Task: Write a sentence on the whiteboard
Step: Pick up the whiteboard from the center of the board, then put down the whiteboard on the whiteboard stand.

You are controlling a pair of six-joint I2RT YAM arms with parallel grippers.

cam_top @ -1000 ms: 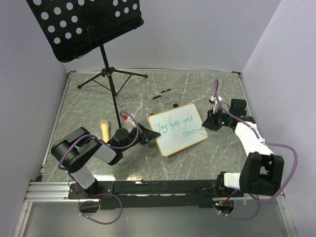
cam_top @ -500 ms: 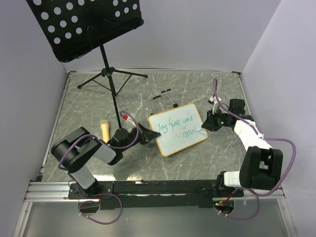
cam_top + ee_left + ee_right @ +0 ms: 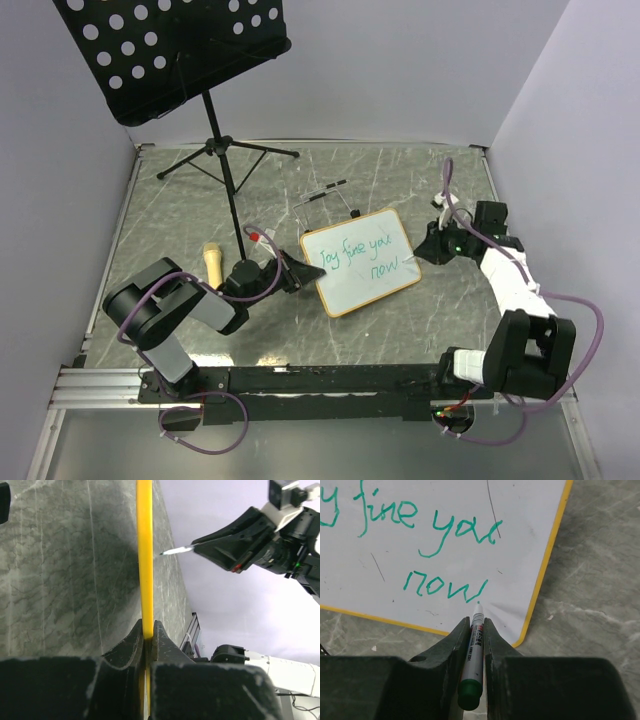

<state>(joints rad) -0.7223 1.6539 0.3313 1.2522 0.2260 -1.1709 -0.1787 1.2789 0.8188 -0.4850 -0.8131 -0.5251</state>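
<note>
Nearest the arm bases, the left end effector [image 3: 298, 281] is clamped on the left edge of the whiteboard [image 3: 360, 262]. The left wrist view shows its fingers pinching the yellow-tan frame edge-on. The whiteboard sits mid-desk [image 3: 180, 200], its long axis running from near-left to far-right, with green writing that seems to read "Joy fine you / now".

At the board's right end, the right end effector [image 3: 476, 622] grips a green-capped marker [image 3: 477, 614]. The marker's long axis points toward the board, and its tip is just past the last stroke of "now", near the lower right corner. The tip looks lifted clear of the surface.

So the board lies just to the left of the right end effector, and that arm is the nearer one for any further stroke.

Behind the board are a small wire frame [image 3: 325, 197] and, farther off, a black music stand [image 3: 175, 50].
</note>
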